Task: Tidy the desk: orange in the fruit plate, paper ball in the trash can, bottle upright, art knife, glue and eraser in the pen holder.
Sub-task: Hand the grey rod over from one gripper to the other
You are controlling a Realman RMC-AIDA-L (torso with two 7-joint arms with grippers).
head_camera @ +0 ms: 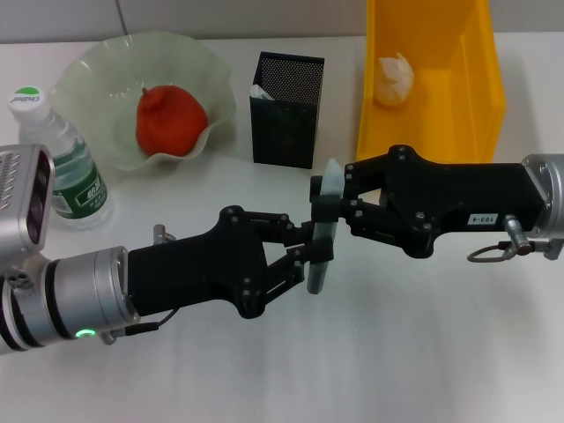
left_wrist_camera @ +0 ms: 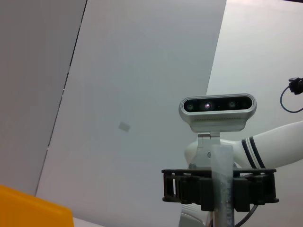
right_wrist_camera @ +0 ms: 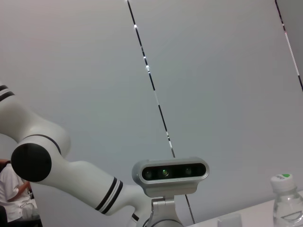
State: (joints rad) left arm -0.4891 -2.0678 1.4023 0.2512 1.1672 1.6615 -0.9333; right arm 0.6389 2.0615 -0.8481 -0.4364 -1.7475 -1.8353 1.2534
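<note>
A long pale translucent stick, which looks like the art knife, hangs above the table's middle. My left gripper is shut on its lower part and my right gripper is shut on its upper part. The knife also shows in the left wrist view. The orange lies in the fruit plate. The paper ball lies in the trash can. The bottle stands upright at the left; its top shows in the right wrist view. The pen holder holds something white. The eraser and glue are hidden.
The fruit plate, pen holder and trash can stand in a row along the table's far side. Bare white table lies under and in front of both arms. Both wrist views look across at the other arm's wrist camera.
</note>
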